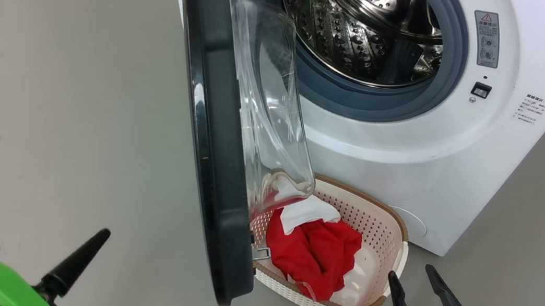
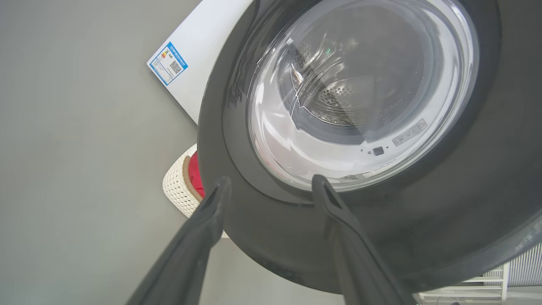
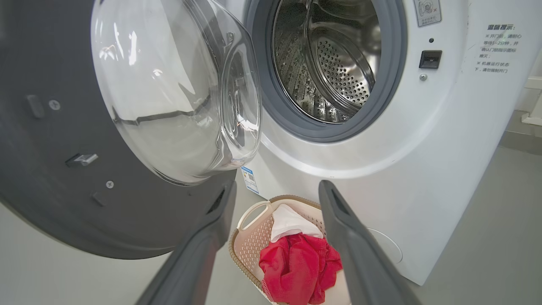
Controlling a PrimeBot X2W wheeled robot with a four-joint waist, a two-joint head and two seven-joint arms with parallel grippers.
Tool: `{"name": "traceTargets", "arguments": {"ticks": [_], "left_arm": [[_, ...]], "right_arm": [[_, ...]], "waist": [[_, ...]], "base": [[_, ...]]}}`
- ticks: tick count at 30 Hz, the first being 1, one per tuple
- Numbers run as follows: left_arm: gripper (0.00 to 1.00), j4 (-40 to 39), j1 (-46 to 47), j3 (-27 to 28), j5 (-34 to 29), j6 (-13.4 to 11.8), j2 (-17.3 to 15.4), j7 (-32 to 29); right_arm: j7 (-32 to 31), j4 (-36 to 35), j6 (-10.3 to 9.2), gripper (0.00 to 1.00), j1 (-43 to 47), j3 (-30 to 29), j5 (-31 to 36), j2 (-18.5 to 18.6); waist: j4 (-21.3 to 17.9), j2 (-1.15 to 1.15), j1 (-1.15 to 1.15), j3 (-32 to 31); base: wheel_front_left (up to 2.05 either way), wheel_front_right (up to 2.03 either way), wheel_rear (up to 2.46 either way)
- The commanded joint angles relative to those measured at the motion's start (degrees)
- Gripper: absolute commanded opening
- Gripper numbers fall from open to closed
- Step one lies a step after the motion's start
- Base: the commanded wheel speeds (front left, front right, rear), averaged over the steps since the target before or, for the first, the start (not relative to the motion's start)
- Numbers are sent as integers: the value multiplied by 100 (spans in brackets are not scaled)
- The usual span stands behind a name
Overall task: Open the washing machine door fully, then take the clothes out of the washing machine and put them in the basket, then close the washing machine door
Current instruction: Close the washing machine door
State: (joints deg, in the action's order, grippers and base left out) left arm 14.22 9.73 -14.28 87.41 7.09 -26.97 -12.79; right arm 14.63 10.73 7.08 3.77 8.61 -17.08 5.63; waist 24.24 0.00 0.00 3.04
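The washing machine (image 1: 409,155) has its door (image 1: 216,140) swung out, edge-on in the head view, glass bowl facing the drum opening. The steel drum (image 3: 334,63) shows bare metal. On the floor under the opening sits the basket (image 1: 389,226), holding the red and white clothes (image 1: 317,253). My left gripper (image 2: 271,181) is open in front of the door's outer face (image 2: 423,212), nothing between its fingers; one finger (image 1: 79,259) shows at lower left. My right gripper (image 1: 410,271) is open and empty, just right of the basket, pointing over the clothes (image 3: 300,262).
Grey floor spreads to the left of the door and to the right of the washer. A blue label (image 2: 169,63) is stuck on the washer's front. The door latch (image 1: 262,253) juts from the rim near the basket's left edge. A white slatted object (image 2: 521,267) stands behind.
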Motion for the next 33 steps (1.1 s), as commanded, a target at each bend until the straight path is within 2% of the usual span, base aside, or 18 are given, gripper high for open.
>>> {"name": "traceTargets", "arguments": {"ticks": [1, 11, 17, 20, 24, 26, 28, 33], "left_arm": [[100, 19, 33, 299, 27, 40, -111, 199], [100, 424, -255, 46, -380, 40, 102, 1250], [100, 647, -298, -391, -879, 40, 104, 2159], [100, 697, -288, -461, -910, 40, 162, 2480], [100, 834, -278, -463, -1260, 40, 198, 2756], [100, 871, -269, -191, -1670, 40, 249, 2773], [100, 869, -306, 289, -2456, 40, 373, 2776], [100, 616, -562, 1068, -4424, 40, 944, 2778]], "right_arm": [[37, -121, 41, 100, -48, 158, -2, 54], [37, -94, 41, 100, -65, 175, -11, 49], [37, -92, 41, 100, -91, 166, -5, 40], [37, -91, 41, 100, -97, 161, -2, 37], [37, -94, 41, 100, -114, 155, 1, 30], [37, -98, 41, 100, -114, 143, 2, 25], [37, -105, 41, 100, -113, 129, 5, 20], [37, -115, 41, 100, -139, 125, 7, 13]], "waist": [[2, 0, 0, 0], [-3, 0, 0, 18], [-14, 0, 0, 45], [-14, 0, 0, 53], [-19, 0, 0, 68], [-18, 0, 0, 64], [-14, 0, 0, 70], [-32, 0, 0, 89]], "base": [[0, 0, 0], [0, 0, 0], [0, 0, 0], [0, 0, 0], [0, 0, 0], [0, 0, 0], [0, 0, 0], [0, 0, 0]]}}
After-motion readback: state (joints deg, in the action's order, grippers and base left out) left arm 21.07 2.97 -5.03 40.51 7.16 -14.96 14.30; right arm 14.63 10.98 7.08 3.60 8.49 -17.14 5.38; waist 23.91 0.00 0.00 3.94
